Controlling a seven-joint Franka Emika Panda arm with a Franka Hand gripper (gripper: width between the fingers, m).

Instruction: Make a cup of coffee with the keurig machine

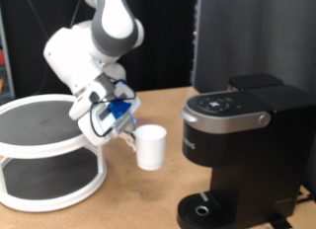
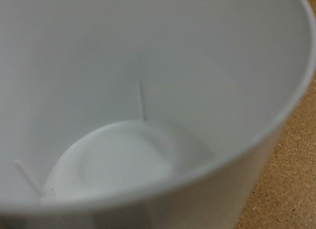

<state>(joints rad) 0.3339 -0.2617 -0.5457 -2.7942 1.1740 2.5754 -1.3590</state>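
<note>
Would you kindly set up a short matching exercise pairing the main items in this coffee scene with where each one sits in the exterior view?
Things:
1. cup
2. keurig machine
3. round two-tier stand
4. tool

Places:
A. at the exterior view's left
B. at the exterior view's right
C. near the middle, white, just left of the machine
D. against the cup's left side, at the end of the white arm

Pairs: 1-C, 2-B, 3-A, 4-D
</note>
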